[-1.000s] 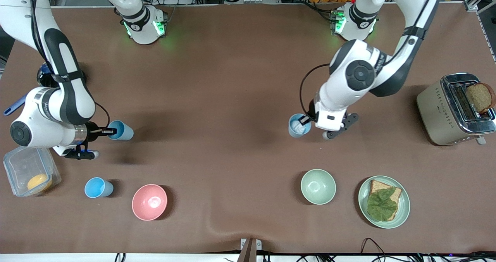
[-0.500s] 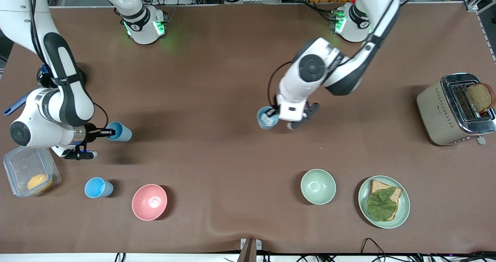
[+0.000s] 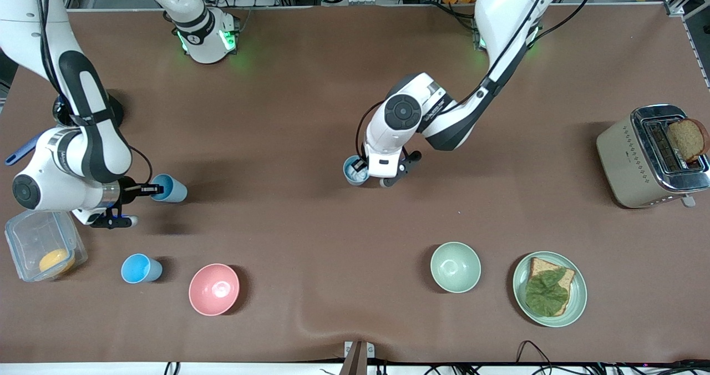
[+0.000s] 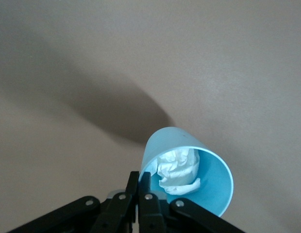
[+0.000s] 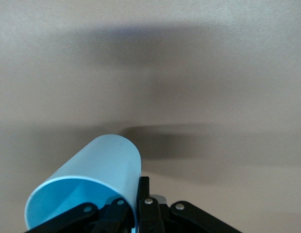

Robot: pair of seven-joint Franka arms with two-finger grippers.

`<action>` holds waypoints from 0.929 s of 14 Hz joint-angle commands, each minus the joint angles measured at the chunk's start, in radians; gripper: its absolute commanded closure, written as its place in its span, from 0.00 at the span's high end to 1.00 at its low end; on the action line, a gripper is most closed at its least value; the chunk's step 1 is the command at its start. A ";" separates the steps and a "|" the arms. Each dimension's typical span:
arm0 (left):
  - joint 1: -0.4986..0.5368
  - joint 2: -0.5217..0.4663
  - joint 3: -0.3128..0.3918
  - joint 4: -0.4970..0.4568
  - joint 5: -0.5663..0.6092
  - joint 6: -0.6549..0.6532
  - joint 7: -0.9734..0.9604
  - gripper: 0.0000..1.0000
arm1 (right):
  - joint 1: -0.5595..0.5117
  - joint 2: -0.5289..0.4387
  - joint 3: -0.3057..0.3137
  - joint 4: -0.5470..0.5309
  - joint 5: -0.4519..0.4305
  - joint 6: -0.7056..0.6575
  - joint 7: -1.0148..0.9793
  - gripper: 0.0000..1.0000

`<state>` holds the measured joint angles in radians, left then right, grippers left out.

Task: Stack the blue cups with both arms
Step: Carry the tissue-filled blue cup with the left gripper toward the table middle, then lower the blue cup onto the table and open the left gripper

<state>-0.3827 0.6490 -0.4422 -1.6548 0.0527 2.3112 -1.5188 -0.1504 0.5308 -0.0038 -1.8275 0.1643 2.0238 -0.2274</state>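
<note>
Left gripper (image 3: 360, 171) is pinching the rim of a blue cup with crumpled white paper inside (image 3: 353, 170) (image 4: 192, 174), carrying it above the middle of the brown table (image 3: 310, 114). Right gripper (image 3: 151, 189) is clamping the wall of an empty blue cup (image 3: 168, 188) (image 5: 87, 187), holding it roughly upright in the air over the right arm's end of the table. A third blue cup (image 3: 140, 268) is standing upright on the table, nearer the front camera, between a clear container with something orange inside (image 3: 41, 244) and a pink bowl (image 3: 214, 289). Pale green bowl (image 3: 455, 267) is sitting beside a plate with bread and a leaf (image 3: 549, 289). Toaster holding a bread slice (image 3: 652, 156) is sitting at the left arm's end.
</note>
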 commanded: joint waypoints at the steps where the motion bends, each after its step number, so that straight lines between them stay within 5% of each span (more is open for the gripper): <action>1: -0.019 0.034 0.010 0.029 0.030 0.023 -0.037 0.14 | -0.012 0.001 0.010 -0.003 0.075 -0.020 -0.015 0.00; 2: -0.019 0.035 0.010 0.029 0.033 0.031 -0.037 0.32 | -0.014 0.002 0.010 -0.003 0.089 -0.023 -0.012 0.00; 4: -0.021 0.031 0.010 0.029 0.068 0.031 -0.037 1.00 | -0.017 0.011 0.010 -0.003 0.156 -0.045 -0.009 0.00; 13: 0.047 -0.185 0.017 0.027 0.124 -0.062 -0.044 1.00 | 0.070 0.003 0.008 -0.003 0.572 -0.211 0.184 0.00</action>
<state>-0.3623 0.5489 -0.4314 -1.6024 0.1469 2.3005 -1.5417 -0.1371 0.5434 0.0034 -1.8298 0.6571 1.8215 -0.1430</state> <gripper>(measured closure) 0.000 0.960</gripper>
